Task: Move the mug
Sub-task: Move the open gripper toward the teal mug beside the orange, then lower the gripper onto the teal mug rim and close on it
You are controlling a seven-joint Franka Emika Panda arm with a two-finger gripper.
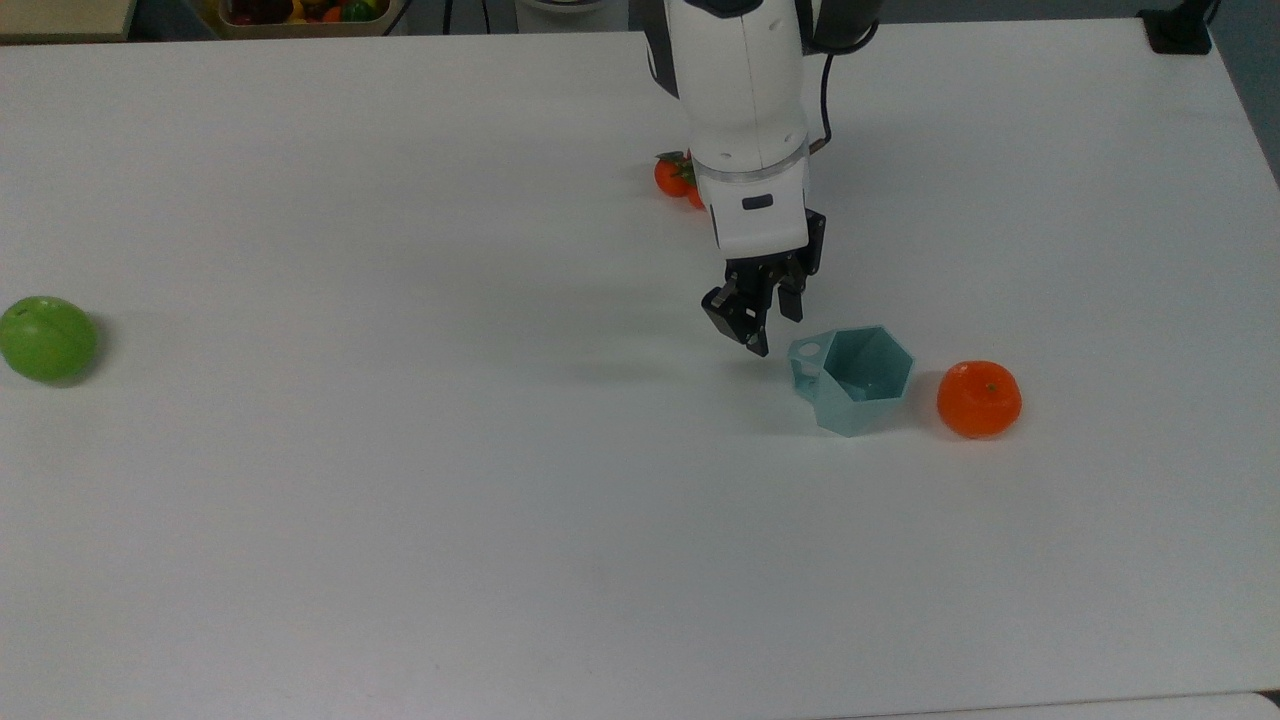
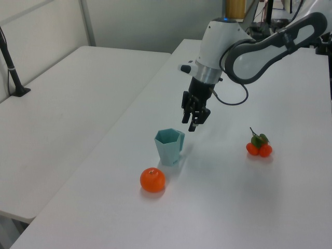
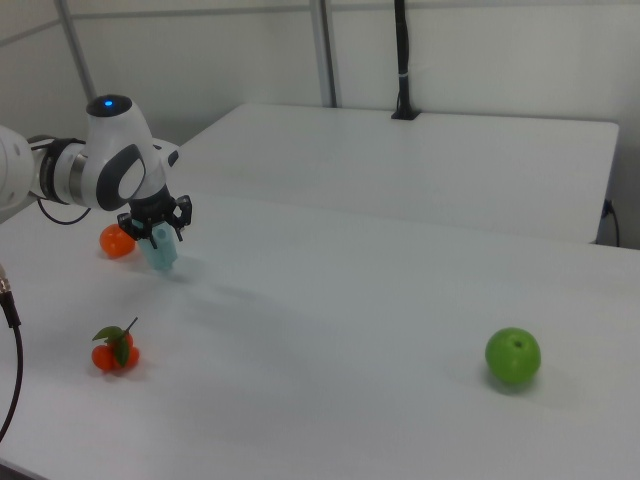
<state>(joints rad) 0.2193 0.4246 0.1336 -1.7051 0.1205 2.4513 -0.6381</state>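
Note:
The pale teal faceted mug (image 1: 856, 382) stands upright on the white table (image 1: 400, 500), its pierced handle toward the top view's left. In the left view the mug (image 2: 169, 147) is near the middle, and in the right view the mug (image 3: 161, 254) is partly covered by the arm's hand. My gripper (image 1: 768, 322) hangs open with nothing in it, just beside the handle on the top view's left and slightly above the rim. The gripper (image 2: 194, 120) in the left view is up and to the right of the mug. In the right view the gripper (image 3: 160, 231) hangs directly over it.
An orange (image 1: 978, 398) lies close to the mug on the top view's right. A small cluster of orange fruit with leaves (image 1: 676, 177) lies behind the arm. A green apple (image 1: 46, 338) lies at the top view's far left. A fruit bin (image 1: 300, 14) stands past the table's far edge.

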